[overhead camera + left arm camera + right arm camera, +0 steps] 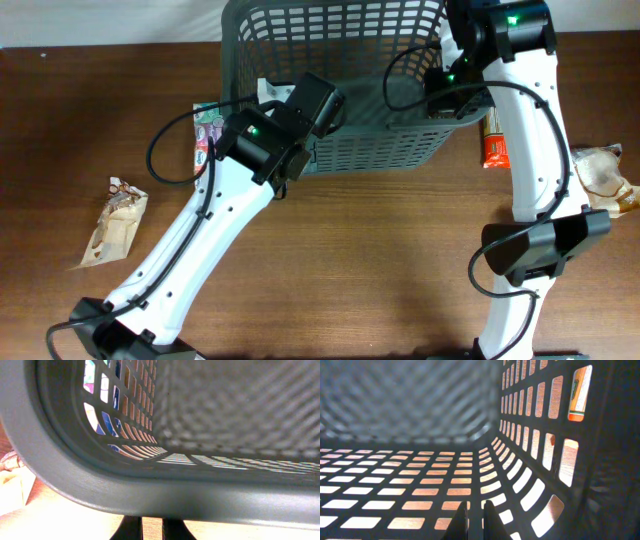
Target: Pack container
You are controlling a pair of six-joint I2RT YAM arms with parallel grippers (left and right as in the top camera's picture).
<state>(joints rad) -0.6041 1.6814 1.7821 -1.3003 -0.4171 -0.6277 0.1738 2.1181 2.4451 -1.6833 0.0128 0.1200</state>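
Left gripper is showing only its two dark fingertips at the bottom of its wrist view. They are standing narrowly apart with a strip of wood showing between them, and whether they are pinching anything I cannot tell. Right above those tips the thick grey rim of the container is crossing the view, and past it the lattice-slotted wall is curving away. From overhead this gripper is sitting at the container's near left corner. A colourful packet is lying just beside its arm on the outer side, and a tan snack wrapper is lying well apart, farther out on the table.

Right gripper is reaching inside the container, its fingers nearly together with only a thin dark gap. Whether they are clamping a bar of the lattice I cannot tell. Slotted wall is spreading ahead of it and beside it. Through the slots to its right an orange packet is lying just outside the container — and a crinkled tan bag is lying farther out that way.
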